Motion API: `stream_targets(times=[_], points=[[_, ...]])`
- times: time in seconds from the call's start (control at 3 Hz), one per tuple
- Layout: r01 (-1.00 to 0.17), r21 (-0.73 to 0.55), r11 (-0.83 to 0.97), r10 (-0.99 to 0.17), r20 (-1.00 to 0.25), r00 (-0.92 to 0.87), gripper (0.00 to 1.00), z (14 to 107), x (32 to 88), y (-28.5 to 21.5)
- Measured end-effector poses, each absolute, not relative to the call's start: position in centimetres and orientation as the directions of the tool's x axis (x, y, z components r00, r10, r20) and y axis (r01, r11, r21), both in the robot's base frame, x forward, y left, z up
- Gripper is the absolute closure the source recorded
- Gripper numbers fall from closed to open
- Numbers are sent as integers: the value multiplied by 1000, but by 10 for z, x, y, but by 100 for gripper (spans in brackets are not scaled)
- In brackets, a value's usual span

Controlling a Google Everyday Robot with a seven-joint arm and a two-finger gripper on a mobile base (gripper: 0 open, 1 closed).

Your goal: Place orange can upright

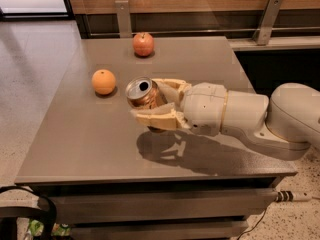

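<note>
The orange can [143, 93], coppery with a silver top and pull-tab opening, is held nearly upright between the fingers of my gripper [152, 100], its top tilted a little left toward the camera. The gripper reaches in from the right on a thick white arm and holds the can a little above the grey table [90, 149], near the table's middle. Its shadow lies on the table just below.
A round orange fruit [103, 81] sits on the table left of the can. A red apple [143, 44] sits near the far edge. A wooden wall with metal brackets runs behind the table. A cable lies on the floor at the right.
</note>
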State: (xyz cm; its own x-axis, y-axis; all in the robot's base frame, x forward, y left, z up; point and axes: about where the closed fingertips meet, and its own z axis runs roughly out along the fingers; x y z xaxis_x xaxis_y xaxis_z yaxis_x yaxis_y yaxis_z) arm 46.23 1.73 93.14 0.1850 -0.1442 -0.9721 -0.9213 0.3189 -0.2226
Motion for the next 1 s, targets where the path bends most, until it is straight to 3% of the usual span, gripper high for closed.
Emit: stream_targets(times=[1.0], points=[[-942, -134, 306, -68, -991, 119, 100, 908, 463, 54]])
